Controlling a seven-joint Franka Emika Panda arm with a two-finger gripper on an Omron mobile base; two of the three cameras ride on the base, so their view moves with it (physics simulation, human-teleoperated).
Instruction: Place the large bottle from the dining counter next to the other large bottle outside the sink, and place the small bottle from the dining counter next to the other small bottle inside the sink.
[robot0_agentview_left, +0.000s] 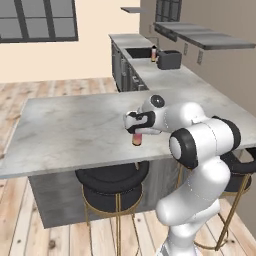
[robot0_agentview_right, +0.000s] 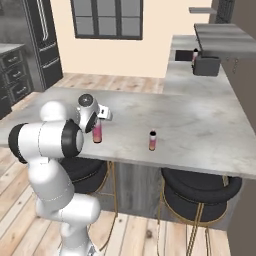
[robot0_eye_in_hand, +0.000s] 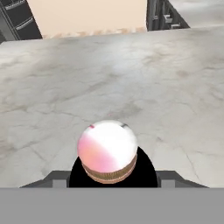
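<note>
- The gripper (robot0_agentview_left: 136, 131) sits at the centre of the left base view, over the near part of the grey marble surface (robot0_agentview_left: 75, 130).
- The large bottle (robot0_agentview_right: 97, 132), pink with a pale body, stands upright at centre left of the right base view; its top is hidden behind the hand.
- In the hand view the large bottle appears as a rounded pink-white shape at lower centre, directly ahead of the hand.
- The fingers stand on either side of the large bottle; whether they press on it cannot be told.
- The small bottle (robot0_agentview_right: 152, 141), with a dark cap, stands upright on the surface, right of the large bottle and apart from it.
- A sink (robot0_agentview_left: 140, 52) lies in the far counter at upper centre of the left base view, with a bottle (robot0_agentview_left: 153, 54) beside a dark toaster (robot0_agentview_left: 169, 59).
- Two dark stools (robot0_agentview_right: 200, 190) stand below the surface edge.
</note>
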